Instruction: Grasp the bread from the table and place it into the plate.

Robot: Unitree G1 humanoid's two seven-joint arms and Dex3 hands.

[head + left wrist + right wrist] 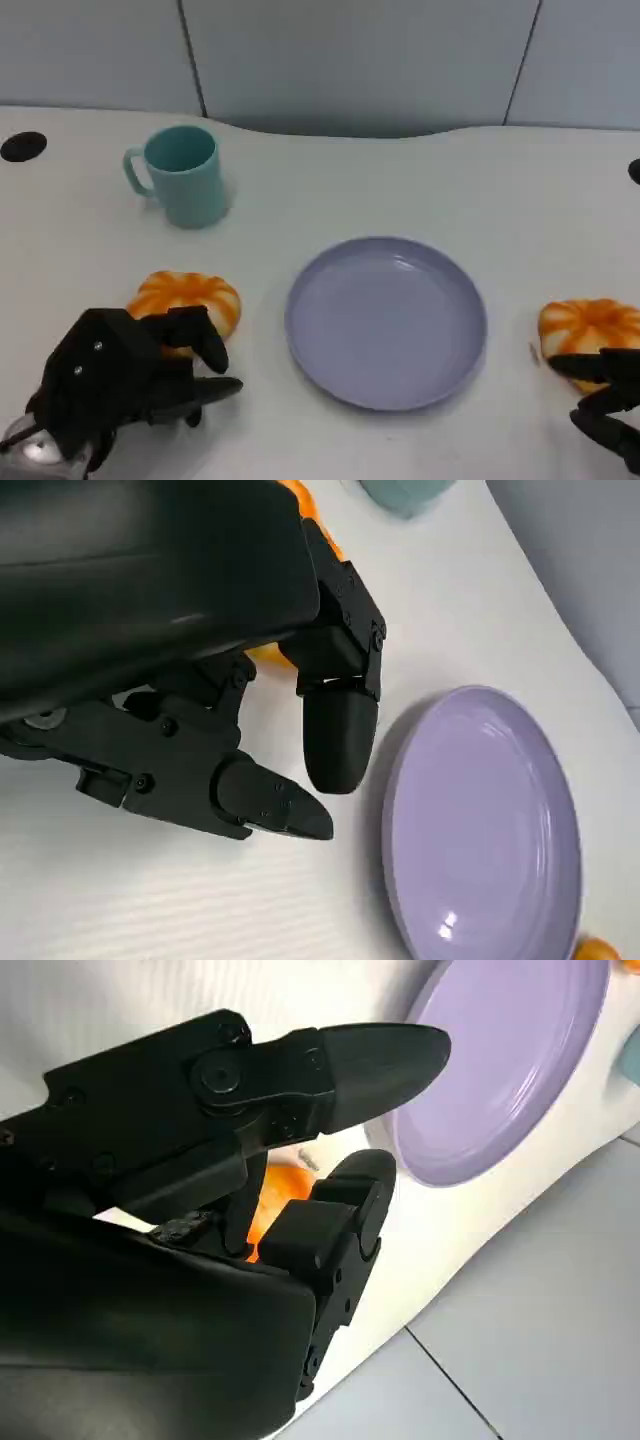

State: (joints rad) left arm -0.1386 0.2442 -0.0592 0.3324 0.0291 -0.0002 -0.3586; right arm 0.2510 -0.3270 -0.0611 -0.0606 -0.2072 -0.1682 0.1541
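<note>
The white table (420,170) is the biggest thing here. In the middle of it sits a round purple plate (386,322), and nothing lies in it.

The left hand (130,385) is at about 8 o'clock from the plate. Its black fingers (200,335) are nearly closed. They curl over the near side of a bun, and one finger (215,390) points toward the plate. The left wrist view shows the fingers (338,745) nearly closed with nothing held between them.

The right hand (610,400) is at about 4 o'clock from the plate, at the edge of the head view. Its fingers are apart. In the right wrist view one finger (375,1055) reaches over the bun and another finger (335,1215) sits beside it. I cannot tell if they touch the bun.

A blue-green cup (180,175) stands at about 10 o'clock from the plate, with its handle turned away from the plate.

There are two orange buns with white stripes. The left bread (195,295) lies on the table at 9 o'clock from the plate, just beside its rim. The right bread (590,325) lies on the table at 3 o'clock from the plate, near its rim.
</note>
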